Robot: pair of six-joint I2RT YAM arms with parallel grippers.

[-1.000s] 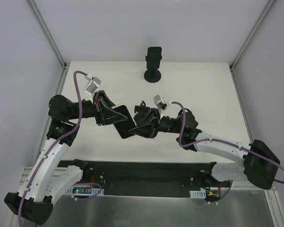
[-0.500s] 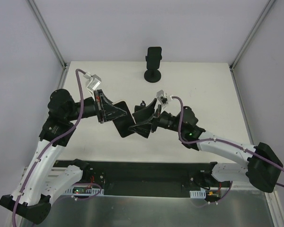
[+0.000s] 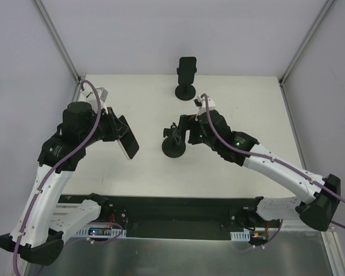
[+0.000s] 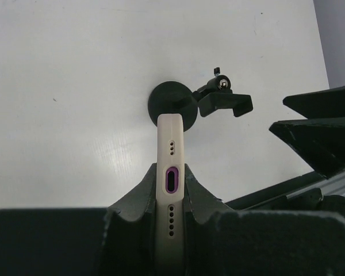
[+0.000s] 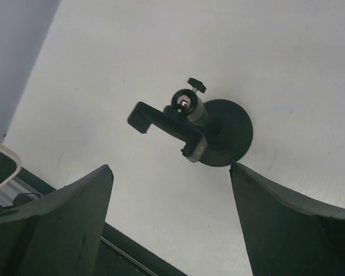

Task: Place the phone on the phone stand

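A phone (image 3: pixel 129 142) in a white case, dark screen, is held above the table at the left, with my left gripper (image 3: pixel 121 133) shut on it. The left wrist view shows its bottom edge (image 4: pixel 171 172) pinched between the jaws. A black phone stand (image 3: pixel 173 144) with a round base and a tilted clamp stands mid-table, right of the phone, and shows as the stand (image 4: pixel 178 103) in the left wrist view. My right gripper (image 3: pixel 183 131) hovers just right of it, open and empty. In the right wrist view the stand (image 5: pixel 202 127) lies beyond the spread right gripper (image 5: pixel 170 167).
A second black stand (image 3: pixel 186 79) with an upright clamp stands at the table's far edge. White enclosure walls and metal posts (image 3: pixel 60 43) ring the table. A black rail (image 3: pixel 172 210) runs along the near edge by the arm bases.
The right gripper has let go of the phone, opened and pulled back to the right. The left arm has carried the phone leftward, uncovering the middle stand.
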